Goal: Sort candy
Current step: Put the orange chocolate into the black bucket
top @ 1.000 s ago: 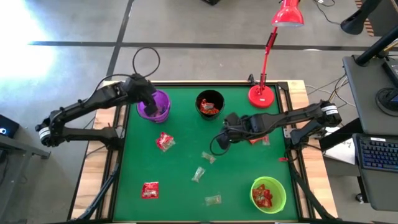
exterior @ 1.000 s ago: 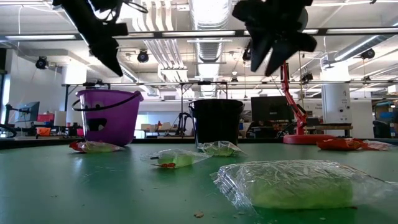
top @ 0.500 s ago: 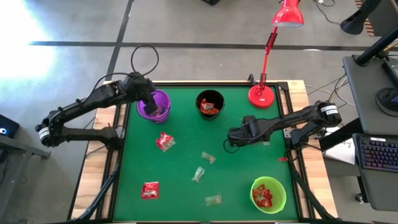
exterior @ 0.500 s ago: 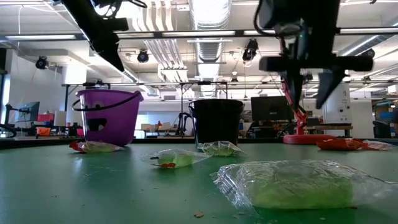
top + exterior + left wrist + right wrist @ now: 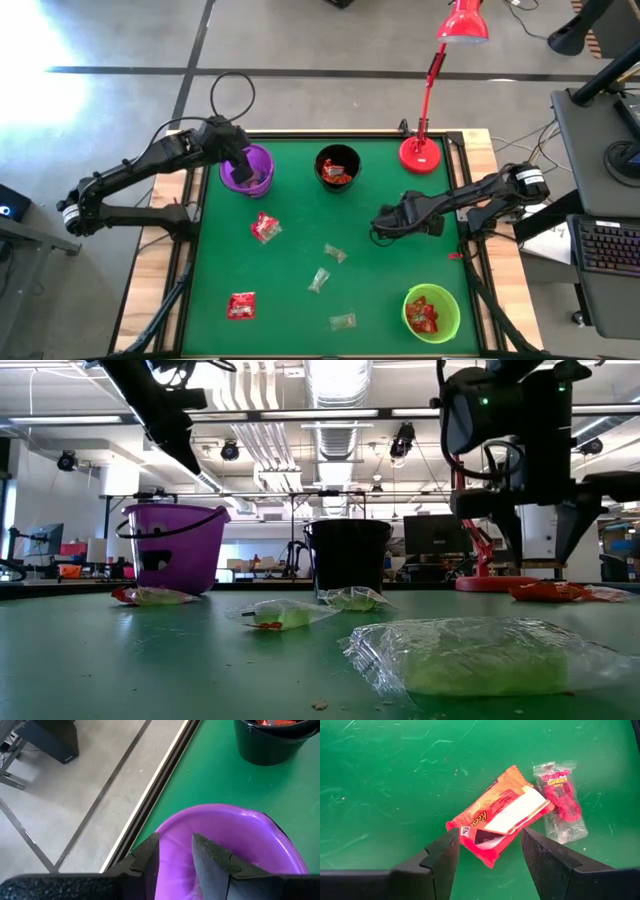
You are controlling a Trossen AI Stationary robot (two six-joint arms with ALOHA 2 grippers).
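Observation:
Wrapped candy lies on the green table [image 5: 290, 200]: red ones [image 5: 265, 228] [image 5: 241, 305] and several clear ones around [image 5: 334, 253]. My right gripper [image 5: 490, 840] [image 5: 542, 545] hangs open, pointing down, just above an orange candy [image 5: 500, 815] [image 5: 545, 591], one finger on each side of its end, apart from it. A clear candy with red filling [image 5: 560, 800] lies beside the orange one. My left gripper [image 5: 175, 847] [image 5: 240, 162] hovers open over the purple cup [image 5: 240, 835] [image 5: 250, 170], with nothing between its fingers.
A black cup [image 5: 337, 165] at the far middle and a green cup [image 5: 431, 312] at the near right both hold red candy. A red desk lamp [image 5: 424, 152] stands at the far right corner. In the low view a large clear candy [image 5: 480, 655] lies close.
My right gripper has come down and toward the table's right edge, rolling its wrist about, and now hangs over the orange candy. The left arm has kept still over the purple cup.

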